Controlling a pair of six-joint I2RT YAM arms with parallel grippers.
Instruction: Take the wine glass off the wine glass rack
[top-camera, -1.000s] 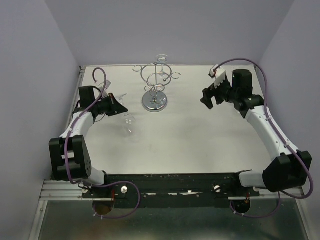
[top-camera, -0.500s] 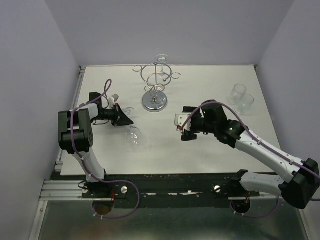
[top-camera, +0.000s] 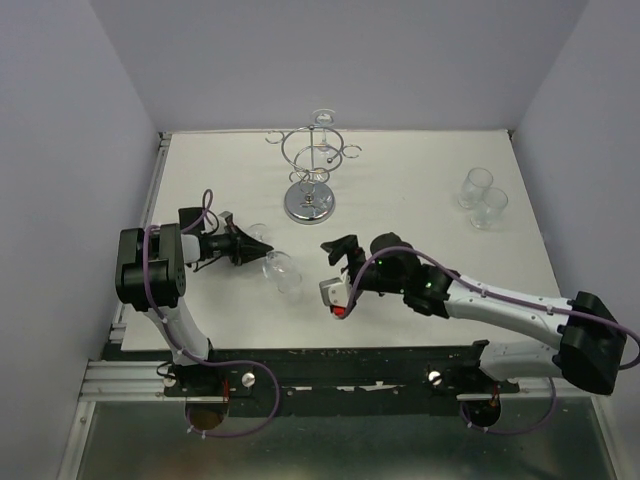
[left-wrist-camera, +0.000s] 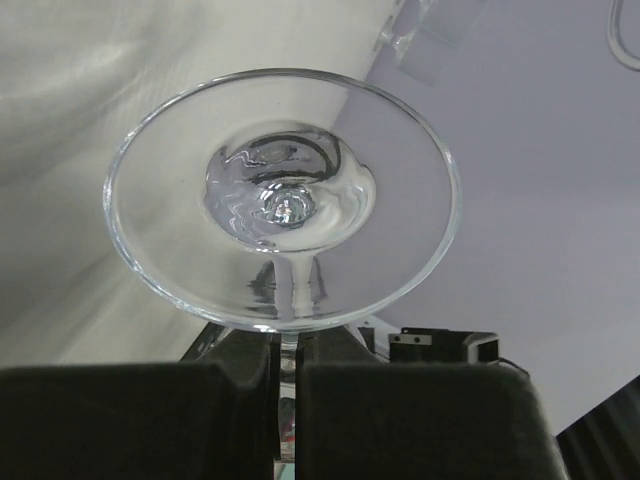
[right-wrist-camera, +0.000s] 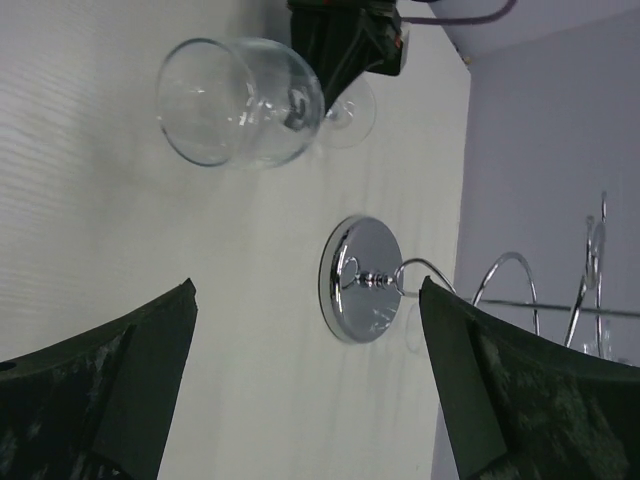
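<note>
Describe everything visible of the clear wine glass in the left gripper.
The clear, empty stemmed wine glass looks like thin glass: round bowl, slim stem, flat circular foot. It is off the shiny chrome wire rack, which stands farther back. The left gripper is shut on its stem, black fingers on either side. It lies roughly sideways, bowl end towards the open right gripper, which is not touching it. Whether it rests on the white tabletop cannot be told.

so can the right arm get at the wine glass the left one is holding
Probably yes. The right gripper is open and faces the bowl of the wine glass, with nothing standing between them; the left gripper grips only the stem.
</note>
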